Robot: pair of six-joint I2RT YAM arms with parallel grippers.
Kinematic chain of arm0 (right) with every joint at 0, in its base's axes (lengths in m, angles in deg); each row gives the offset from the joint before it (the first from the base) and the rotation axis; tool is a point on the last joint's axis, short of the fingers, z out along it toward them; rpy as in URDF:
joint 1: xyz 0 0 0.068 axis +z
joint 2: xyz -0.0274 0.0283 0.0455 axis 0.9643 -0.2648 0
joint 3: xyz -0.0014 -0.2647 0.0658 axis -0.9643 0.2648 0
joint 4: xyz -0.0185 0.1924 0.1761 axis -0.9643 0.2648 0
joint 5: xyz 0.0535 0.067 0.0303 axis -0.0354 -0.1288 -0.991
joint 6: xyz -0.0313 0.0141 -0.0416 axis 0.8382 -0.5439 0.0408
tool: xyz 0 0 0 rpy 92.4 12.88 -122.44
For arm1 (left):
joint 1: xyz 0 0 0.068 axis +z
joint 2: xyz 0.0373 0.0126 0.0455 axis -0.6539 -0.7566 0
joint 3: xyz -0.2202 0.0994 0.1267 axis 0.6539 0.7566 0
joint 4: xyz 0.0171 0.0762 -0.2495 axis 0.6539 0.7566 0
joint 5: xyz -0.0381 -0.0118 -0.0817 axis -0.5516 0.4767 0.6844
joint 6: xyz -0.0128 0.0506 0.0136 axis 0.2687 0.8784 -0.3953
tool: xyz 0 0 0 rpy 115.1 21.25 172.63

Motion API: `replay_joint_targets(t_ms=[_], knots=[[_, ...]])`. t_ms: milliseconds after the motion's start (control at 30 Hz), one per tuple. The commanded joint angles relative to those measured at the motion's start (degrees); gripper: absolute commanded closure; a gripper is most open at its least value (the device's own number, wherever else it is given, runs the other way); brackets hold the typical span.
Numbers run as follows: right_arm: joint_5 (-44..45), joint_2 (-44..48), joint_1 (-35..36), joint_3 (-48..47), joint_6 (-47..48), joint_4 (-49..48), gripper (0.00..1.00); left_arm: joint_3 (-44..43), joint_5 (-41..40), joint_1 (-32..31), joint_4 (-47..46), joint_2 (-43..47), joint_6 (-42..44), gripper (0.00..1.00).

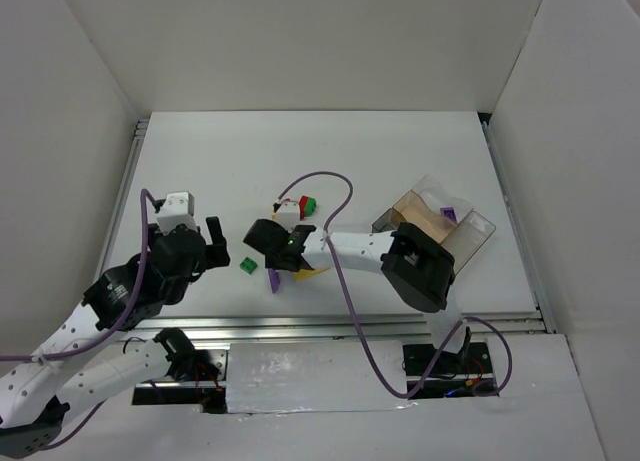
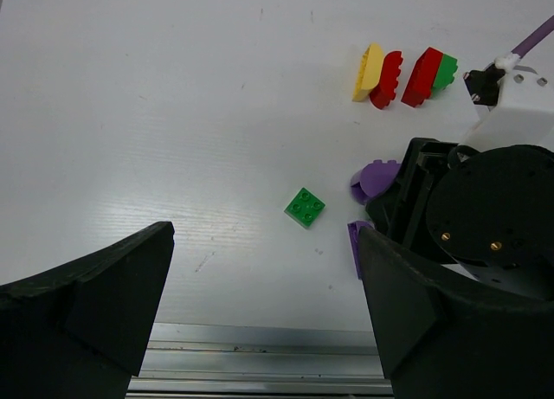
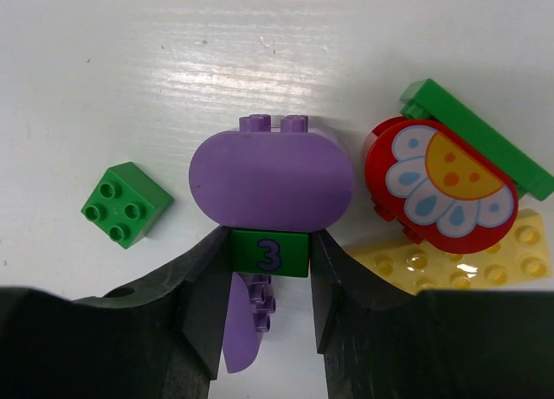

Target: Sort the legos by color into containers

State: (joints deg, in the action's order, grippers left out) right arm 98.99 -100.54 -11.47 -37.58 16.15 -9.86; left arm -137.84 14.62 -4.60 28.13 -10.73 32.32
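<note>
**Legos loose on the table, one pinched in my right claw**

Legos lie scattered on the table (image 1: 400, 161), nearly all of them outside the box. The fingers of my right claw (image 3: 270, 240) press both sides of a green brick marked 3 (image 3: 270, 254), so I have it clamped. A rounded purple piece (image 3: 270, 178) touches it on the far side, its studs pointing away from me. A second purple piece (image 3: 245, 330) lies beneath the claw, partly hidden by my fingers.

To the left rests a small green four-stud brick (image 3: 126, 204), apart from the others. To the right a round red piece with a flower face (image 3: 441, 187) leans against a flat green plate (image 3: 485, 135). A flat yellow plate (image 3: 485, 265) lies just beside the red one.

Further out, a cluster of yellow, red and green bricks (image 2: 422, 76) stands close together.

The clear organizer box (image 1: 470, 236) sits at the right of the table, well apart from these bricks and partly behind my right arm. One purple brick (image 1: 449, 213) lies inside it; I cannot tell which compartment.

My left claw (image 1: 216, 246) hangs over the table with its fingers spread wide, gripping nothing, and the four-stud brick lies ahead of it
</note>
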Motion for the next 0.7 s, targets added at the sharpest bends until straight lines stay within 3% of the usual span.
replay_joint_targets(t_ms=[0, 233, 367, 500, 667], knots=[[3.99, 2.83, -0.16, -0.25, 1.35, -0.92, 0.78, 0.03, 0.88, 0.96, -2.56, 0.83, 1.03, 0.01], [2.60, 9.50, -0.07, 5.81, 8.28, -8.64, 0.79, 0.21, 2.64, 1.48, -3.53, 0.75, 1.13, 0.01], [-0.30, 13.19, -0.07, 10.29, 16.80, -13.03, 0.90, 0.73, 5.27, 2.19, -5.28, 1.36, 0.95, 0.00], [-4.25, 21.52, 0.02, 17.23, 25.66, -19.88, 0.91, 1.44, 9.84, 2.28, -7.83, 1.80, -0.19, 0.00], [-17.24, 34.43, 0.63, 25.49, 38.06, -22.45, 0.95, 0.92, 23.45, 2.36, -14.14, 0.05, -3.88, 0.01]])
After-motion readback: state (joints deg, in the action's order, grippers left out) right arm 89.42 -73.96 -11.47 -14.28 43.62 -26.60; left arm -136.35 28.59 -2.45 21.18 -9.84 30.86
